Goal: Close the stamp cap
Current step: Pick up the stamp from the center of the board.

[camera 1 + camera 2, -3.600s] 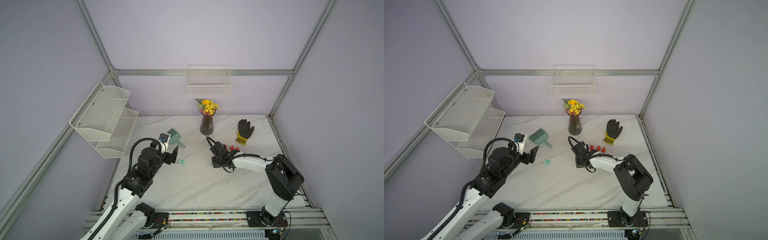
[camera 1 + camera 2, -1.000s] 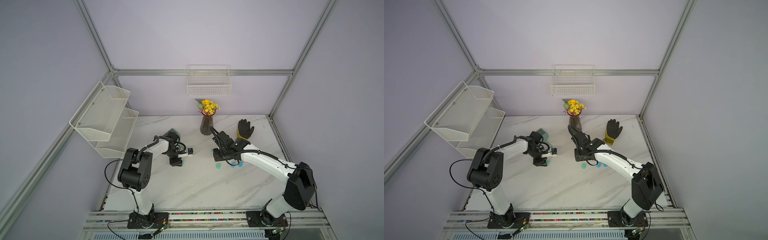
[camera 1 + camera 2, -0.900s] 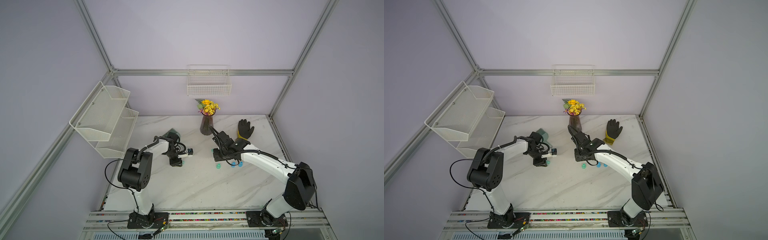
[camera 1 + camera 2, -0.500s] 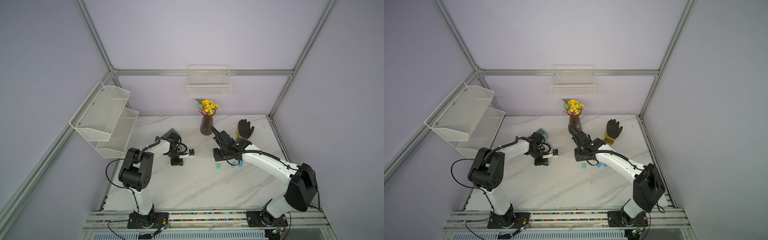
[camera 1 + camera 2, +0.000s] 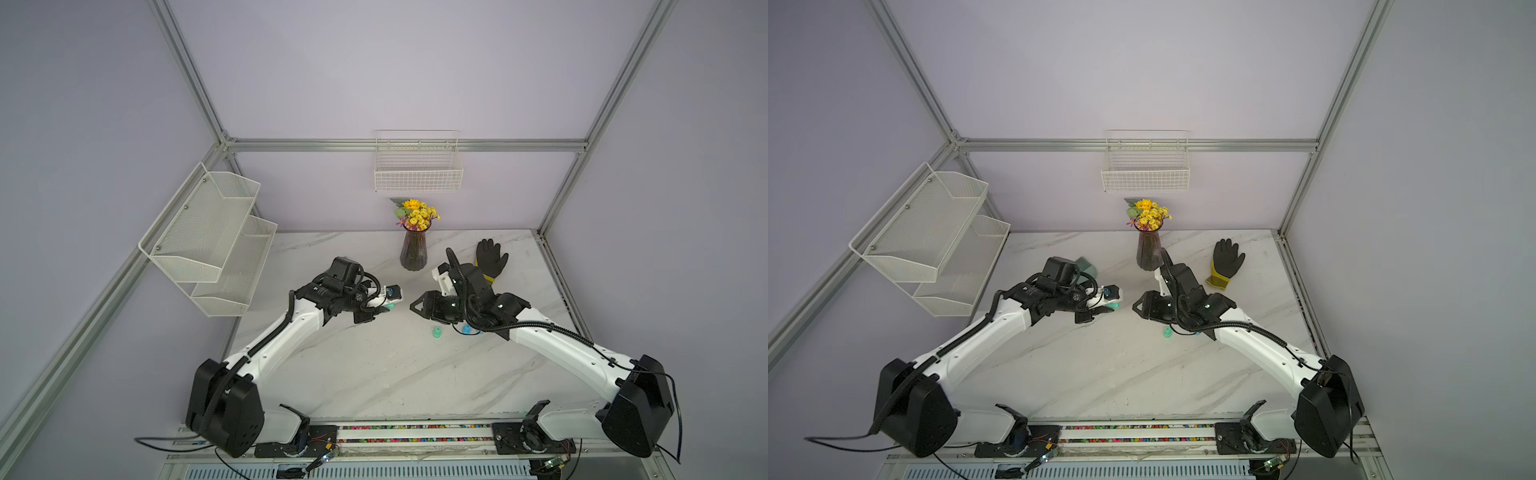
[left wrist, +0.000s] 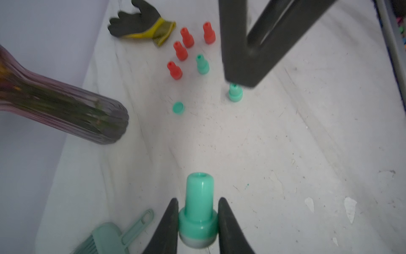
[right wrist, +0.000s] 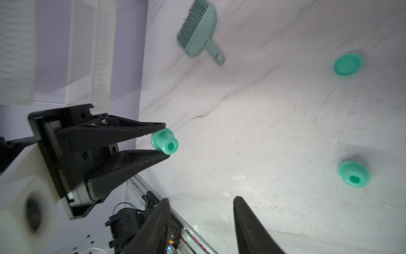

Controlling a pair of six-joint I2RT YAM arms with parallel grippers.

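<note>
Three teal stamps (image 6: 198, 211) | four reds (image 6: 187, 37) | one cap (image 6: 178, 107) | left tool (image 6: 197, 199) grips one | right tool (image 7: 201, 198) parted

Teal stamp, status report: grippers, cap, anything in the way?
Left gripper shut on teal plastic stamp. Right gripper open, empty. Round teal cap loose on marble table, not fitted. Second teal stamp stands near it.

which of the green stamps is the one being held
The green stamp clamped in the left gripper, near the brush. The other two green stamps stand free on the table beside the red ones.
</note>
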